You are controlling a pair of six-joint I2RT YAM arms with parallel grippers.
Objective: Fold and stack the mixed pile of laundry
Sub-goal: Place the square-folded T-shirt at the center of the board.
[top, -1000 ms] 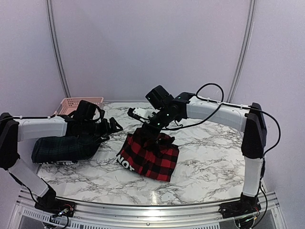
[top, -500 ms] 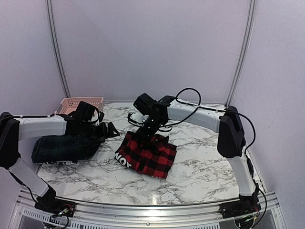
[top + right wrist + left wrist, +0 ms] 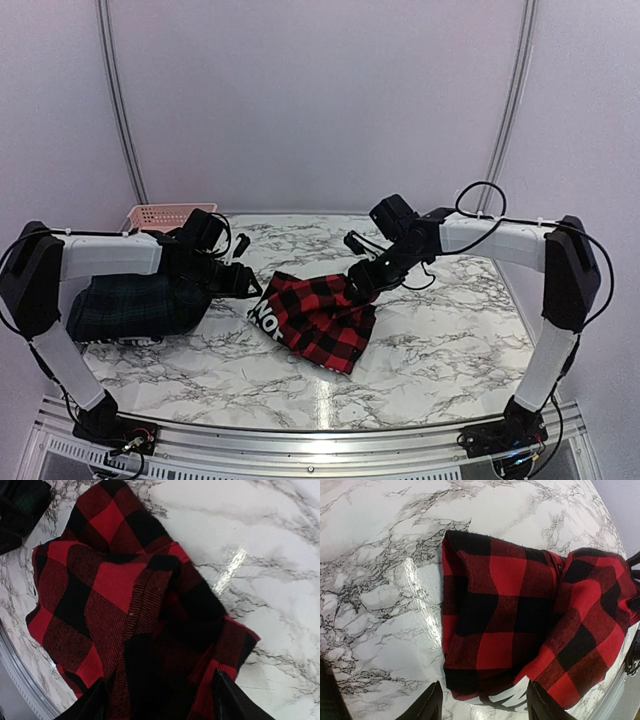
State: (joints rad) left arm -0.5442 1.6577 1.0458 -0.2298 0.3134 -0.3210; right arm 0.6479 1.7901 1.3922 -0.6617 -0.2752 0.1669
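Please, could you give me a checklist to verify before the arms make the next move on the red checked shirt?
1. Red checked shirt lies on the table: ok.
2. Shirt flat for folding: not ok, the part under the right gripper is bunched.
3. Left gripper open, straddling the lettered edge: ok.
4. Right gripper open, clear of the cloth: not ok, cloth is still between its fingers.
5. Green plaid garment apart from the shirt: ok.
6. Left fingers touching cloth: cannot tell.

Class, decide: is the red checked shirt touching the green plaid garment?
Apart. The top view shows bare marble between the red shirt and the green plaid garment. The right wrist view shows that gap too.
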